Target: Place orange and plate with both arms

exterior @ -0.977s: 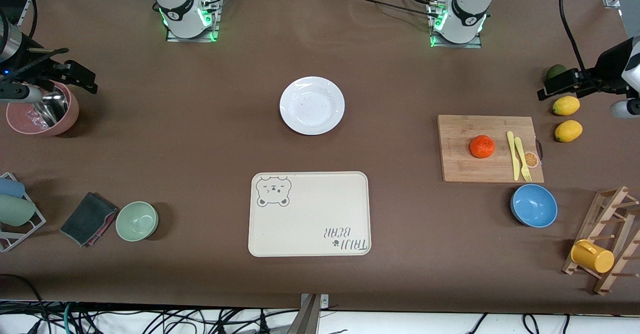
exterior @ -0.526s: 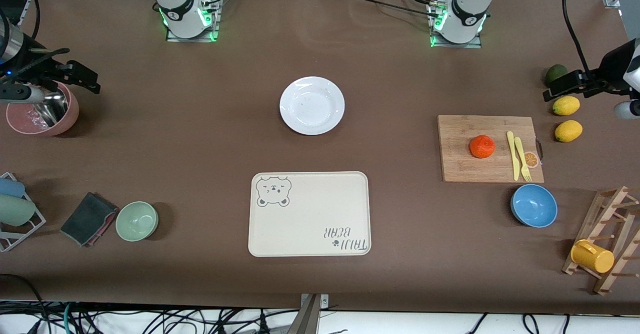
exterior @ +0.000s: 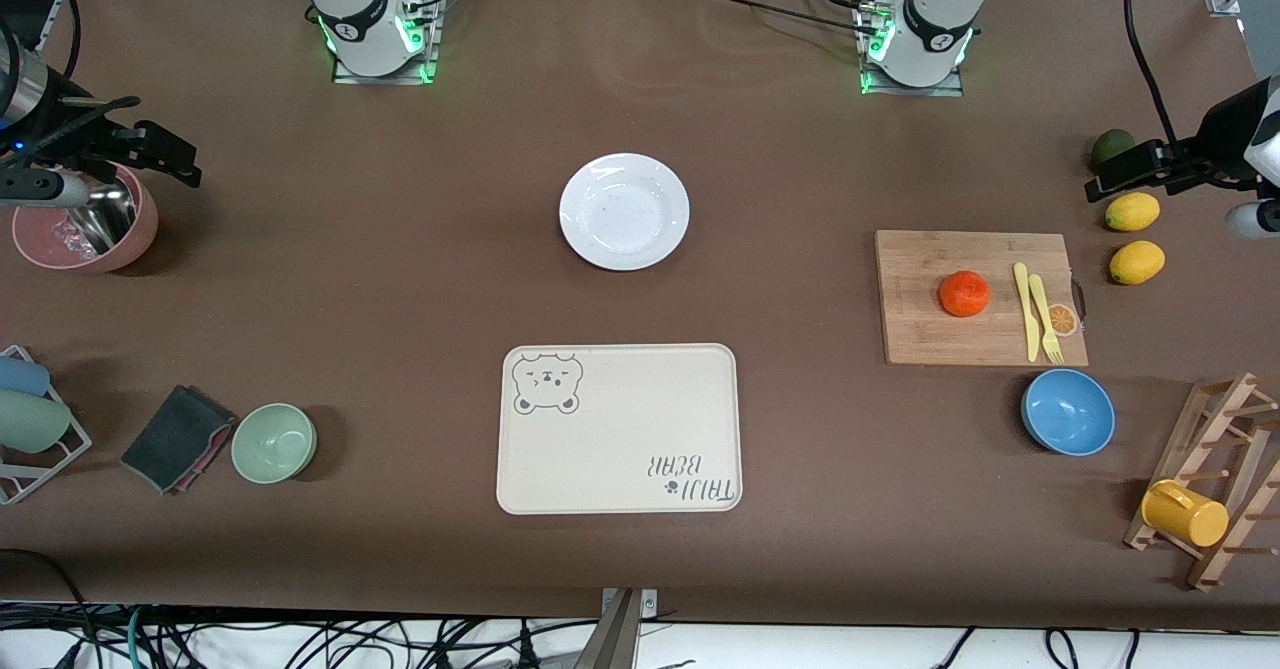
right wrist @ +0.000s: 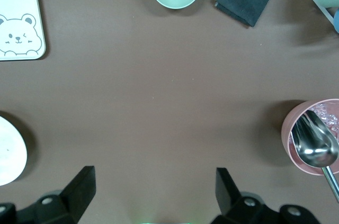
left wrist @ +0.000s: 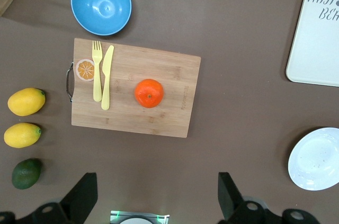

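orange (exterior: 964,293) rests mid cutting board (exterior: 925,334), at 9 o'clock of the yellow knife (exterior: 1022,311) | plate (exterior: 624,211) lies bare on bench (exterior: 400,279), at 12 o'clock of bear tray (exterior: 620,429) | left gripper (left wrist: 155,195) fingers released, high over bench | right gripper (right wrist: 153,189) fingers released, high over bench

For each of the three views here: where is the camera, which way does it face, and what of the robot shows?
Front view: high across the table, facing both arm bases; plate mid-table.
Left wrist view: looks straight down on the orange on the cutting board; left pincer open.
Right wrist view: looks down on bare table by the pink bowl; right pincer open.
Shared: all three show the plate and the tray.
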